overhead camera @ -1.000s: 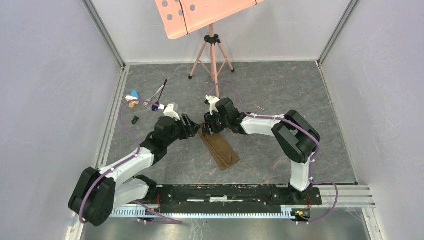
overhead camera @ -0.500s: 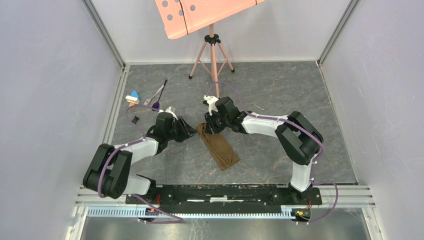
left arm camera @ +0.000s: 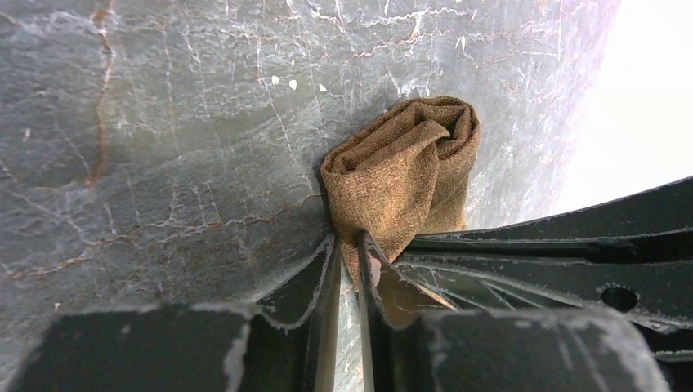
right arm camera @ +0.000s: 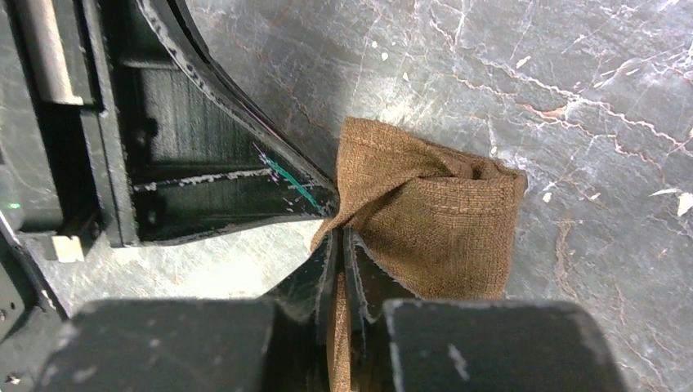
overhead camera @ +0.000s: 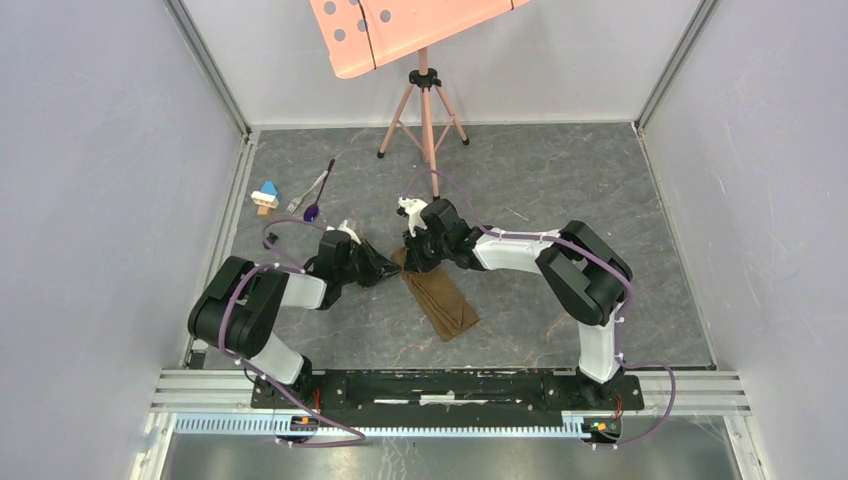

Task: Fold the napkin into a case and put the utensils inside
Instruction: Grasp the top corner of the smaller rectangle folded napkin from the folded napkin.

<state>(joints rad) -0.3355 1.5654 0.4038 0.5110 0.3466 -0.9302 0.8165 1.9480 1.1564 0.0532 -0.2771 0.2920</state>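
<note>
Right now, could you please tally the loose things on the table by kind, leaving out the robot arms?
Cloth: 1, the napkin
Cutlery: 2, the fork and the spoon
Toys: 3, the toy blocks
Stands: 1, the music stand
Other: 1, the small black object
Total: 8
</note>
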